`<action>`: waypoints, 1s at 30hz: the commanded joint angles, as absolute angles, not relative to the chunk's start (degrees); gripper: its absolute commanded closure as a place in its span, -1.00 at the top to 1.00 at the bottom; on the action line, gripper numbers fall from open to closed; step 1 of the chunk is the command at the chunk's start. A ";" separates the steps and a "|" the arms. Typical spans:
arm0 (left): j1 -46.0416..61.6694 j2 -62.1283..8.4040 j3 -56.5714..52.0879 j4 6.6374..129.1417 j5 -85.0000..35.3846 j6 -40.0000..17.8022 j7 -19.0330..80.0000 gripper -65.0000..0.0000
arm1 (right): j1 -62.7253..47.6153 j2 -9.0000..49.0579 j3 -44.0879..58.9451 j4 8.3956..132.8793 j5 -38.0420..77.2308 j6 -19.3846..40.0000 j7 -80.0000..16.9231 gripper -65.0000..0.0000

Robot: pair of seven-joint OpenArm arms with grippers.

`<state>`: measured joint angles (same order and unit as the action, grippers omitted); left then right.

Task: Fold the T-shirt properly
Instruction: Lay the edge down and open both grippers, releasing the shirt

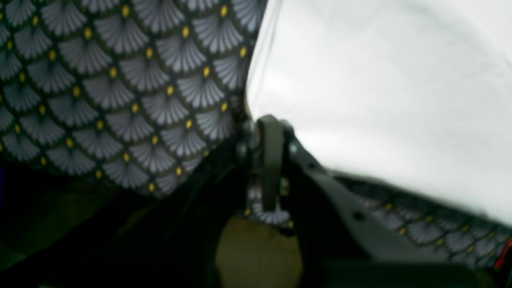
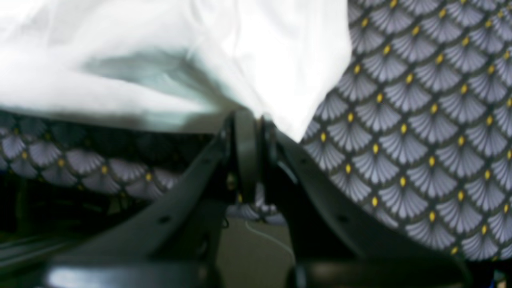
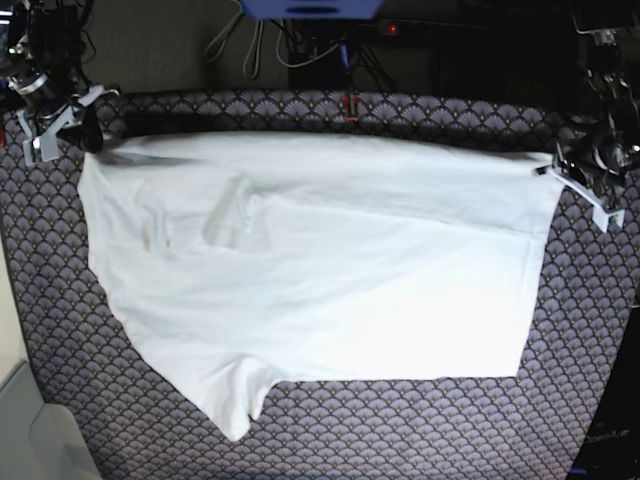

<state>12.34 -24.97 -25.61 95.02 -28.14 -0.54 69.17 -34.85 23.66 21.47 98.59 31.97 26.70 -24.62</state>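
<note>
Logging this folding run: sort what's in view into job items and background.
Belongs to the job:
- T-shirt, white, spread on the table
- left gripper, shut on the T-shirt's far corner
- right gripper, shut on the T-shirt's other far corner

Just there:
- patterned tablecloth
- cables behind the table
- blue object at the back

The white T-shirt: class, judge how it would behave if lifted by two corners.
The T-shirt would probably sag between the corners, since it lies limp and wrinkled. It likely weighs little, as its thin edge drapes softly. It should not roll.
</note>
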 commanded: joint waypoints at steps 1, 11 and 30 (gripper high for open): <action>12.44 -26.15 -25.98 95.96 -27.65 -0.40 68.97 -0.99 | -35.30 24.48 22.02 98.95 32.48 27.12 -23.34 -1.00; 15.52 -26.59 -25.98 96.04 -27.65 -0.40 68.97 -0.99 | -38.20 24.84 21.49 98.51 32.48 27.12 -23.43 -1.00; 17.10 -28.35 -20.18 96.57 -28.18 -0.40 69.58 0.30 | -37.85 23.52 20.79 98.24 25.71 27.12 -28.35 -0.07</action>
<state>17.37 -27.44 -19.77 95.66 -28.12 -0.43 69.95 -37.65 22.59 20.14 97.30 25.30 26.79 -29.32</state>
